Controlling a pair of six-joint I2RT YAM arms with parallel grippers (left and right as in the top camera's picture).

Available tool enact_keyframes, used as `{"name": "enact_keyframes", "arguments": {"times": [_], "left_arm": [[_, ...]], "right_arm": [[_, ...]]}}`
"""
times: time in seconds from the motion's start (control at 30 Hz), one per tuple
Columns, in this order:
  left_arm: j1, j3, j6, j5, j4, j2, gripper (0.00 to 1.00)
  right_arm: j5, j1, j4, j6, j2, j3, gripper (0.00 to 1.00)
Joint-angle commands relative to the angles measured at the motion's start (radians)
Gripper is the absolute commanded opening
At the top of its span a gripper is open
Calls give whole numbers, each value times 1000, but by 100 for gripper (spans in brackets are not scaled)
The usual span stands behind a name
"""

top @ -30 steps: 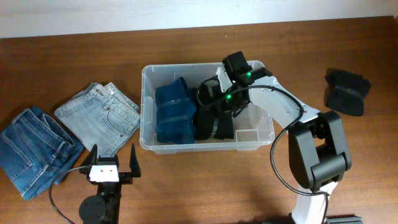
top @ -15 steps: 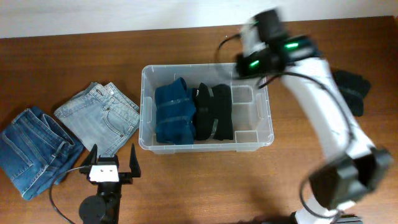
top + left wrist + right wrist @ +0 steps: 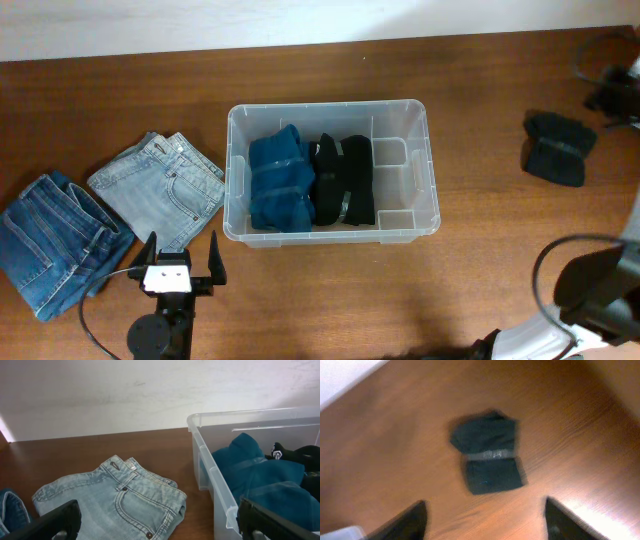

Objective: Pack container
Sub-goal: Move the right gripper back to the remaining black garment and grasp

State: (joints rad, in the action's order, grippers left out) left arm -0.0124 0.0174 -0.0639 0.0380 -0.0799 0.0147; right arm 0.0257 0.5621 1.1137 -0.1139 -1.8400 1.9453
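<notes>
Across the whole overhead view runs a brown wooden table (image 3: 480, 300), its grain going side to side, with a plain white wall (image 3: 300, 15) along the 12 o'clock edge. The container (image 3: 432, 190) sits at the centre of the table, a clear bin with rounded corners and a thick rim. Inside it, a folded blue garment (image 3: 280, 180) lies at the 9 o'clock end, touching a folded black garment (image 3: 345, 180) beside it. The 3 o'clock end of the floor is bare. On the table at 9 o'clock lie light jeans (image 3: 160, 190) and, further out, dark jeans (image 3: 50, 240).

The overhead and left wrist views show both groups at once. The left wrist view gives the bin's wall from the side, the light jeans just beside it. The right wrist view, blurred, looks down on a black bundle (image 3: 490, 452) lying alone on the wood, which from overhead sits at 3 o'clock, well apart from the bin.

The left gripper (image 3: 181, 252) at 7 o'clock has its fingers spread wide, holding nothing. The right gripper (image 3: 485, 522) has its fingers apart too, with only bare wood between them.
</notes>
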Motion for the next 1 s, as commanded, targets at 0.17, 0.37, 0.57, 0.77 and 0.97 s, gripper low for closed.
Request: {"name": "enact_keyframes", "arguments": {"times": [0.17,0.37,0.57,0.77,0.97], "left_arm": [[-3,-8,-9,0,1,-8,99],[-3,-8,-9,0,1,-8,99],[-3,-8,-9,0,1,-8,99],[-3,-8,-9,0,1,-8,99],[-3,-8,-9,0,1,-8,99]], "right_arm": [[228,153,-38,96,-214,-5,100],[337,177,-79,211,-418,-5,99],[330,177,-93,211,-491,-7,98],[331,178,-97,207,-533,-10,96],[338,178,-85,207,-535,-10,58]]}}
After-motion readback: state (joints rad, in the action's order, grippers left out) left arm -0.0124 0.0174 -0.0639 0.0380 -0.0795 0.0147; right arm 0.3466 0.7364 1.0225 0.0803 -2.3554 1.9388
